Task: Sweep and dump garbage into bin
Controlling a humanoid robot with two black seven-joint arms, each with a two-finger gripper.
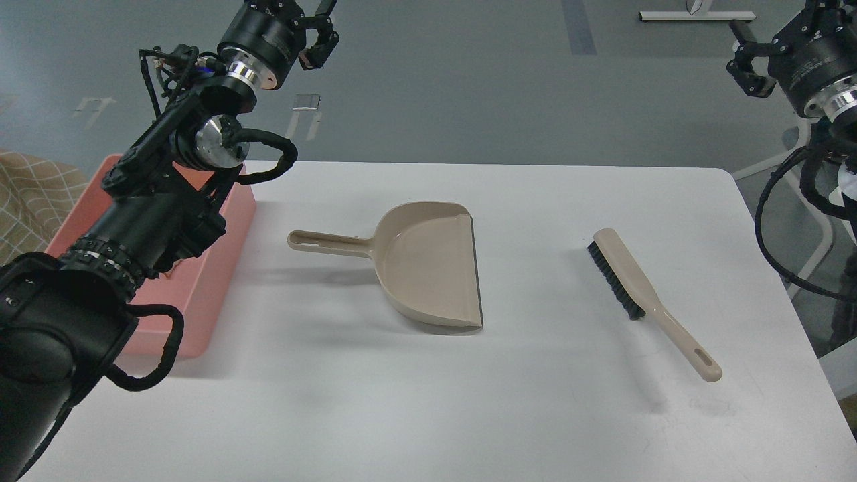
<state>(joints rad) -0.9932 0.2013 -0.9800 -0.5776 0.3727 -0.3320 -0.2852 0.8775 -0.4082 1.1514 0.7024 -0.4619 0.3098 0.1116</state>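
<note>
The salmon-pink bin (224,261) stands at the table's left edge, mostly covered by my left arm. The garbage is hidden: neither the yellow chunk nor the pale strip shows. The beige dustpan (432,268) lies empty on the table's middle, handle pointing left toward the bin. The beige brush (636,288) with black bristles lies to the right. My left gripper (320,30) is raised high beyond the bin's far end, open and empty. My right gripper (742,57) is raised off the table's far right corner, open and empty.
The white table (428,402) has a rounded far right corner. White metal frames (800,154) and cables stand off its right side. A patterned beige cloth (27,194) lies left of the bin. Grey floor lies beyond.
</note>
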